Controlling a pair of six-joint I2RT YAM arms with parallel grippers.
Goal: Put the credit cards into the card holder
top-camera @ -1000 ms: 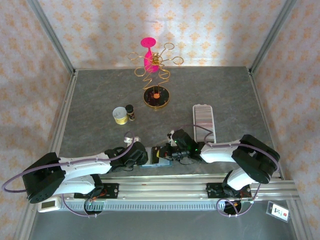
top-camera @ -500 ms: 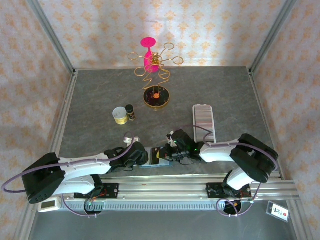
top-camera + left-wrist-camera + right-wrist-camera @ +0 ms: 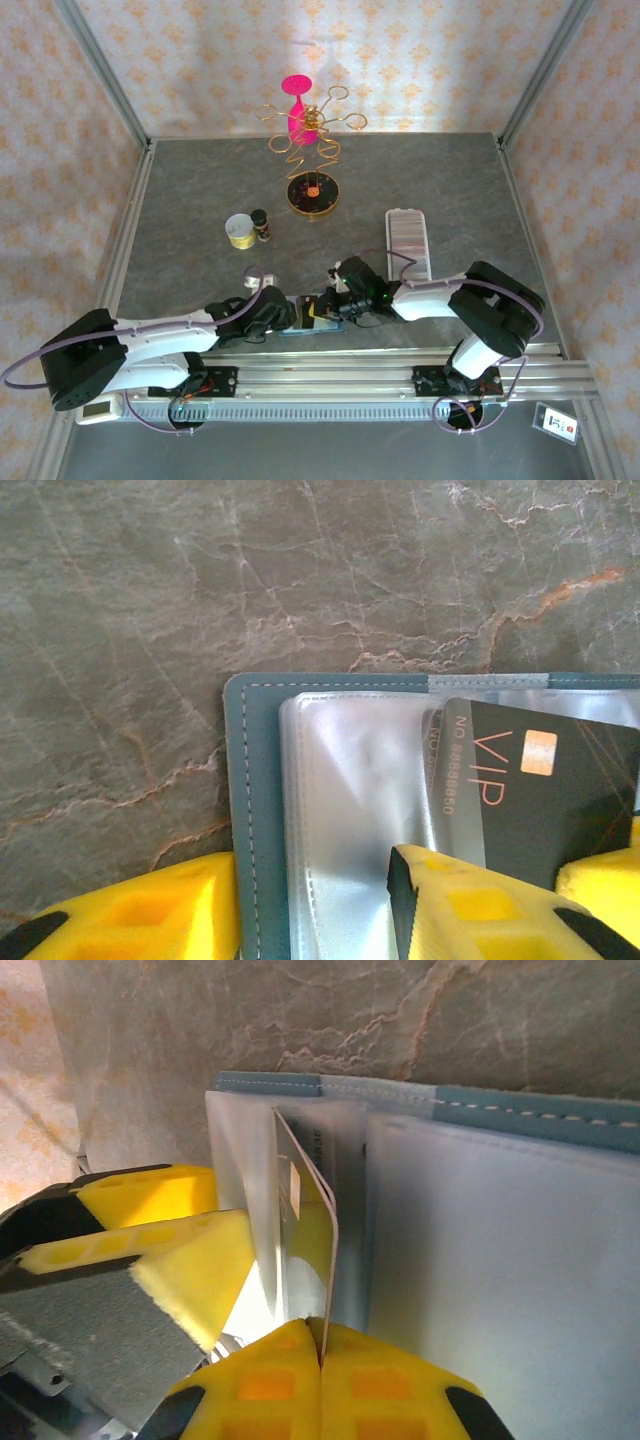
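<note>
- From above, both arms reach in to the near middle of the surface [image 3: 200, 190]. The left pincer [image 3: 284, 315] and right pincer [image 3: 326, 307] meet over a teal wallet [image 3: 299, 329].
- A tray lies empty-looking to the right and farther back, well apart from the wallet. A cup [image 3: 239, 231], a small bottle [image 3: 261, 225] and a gold wire stand [image 3: 312, 150] sit farther back again.
- From the left wrist, the wallet lies open with its clear sleeves [image 3: 350, 810] up. A black credit card [image 3: 545, 800] marked VIP lies partly over them.
- The left pincer [image 3: 310, 875] is parted and grips nothing. One finger is by the wallet's edge and the other is over the sleeves and a corner of the card.
- From the right wrist, the right pincer [image 3: 320, 1338] is closed tight on the card's near edge, and the card stands on edge, rising out of a sleeve.
- My worry is that the sleeve may cling to the card. With the left jaws spread and only resting there, a push could drag or flip the wallet.
- The grip is a thin pinch near one edge, so the card could pivot or slip on the way in.
- A tilted card could catch on the sleeve's edge instead of sliding in.
</note>
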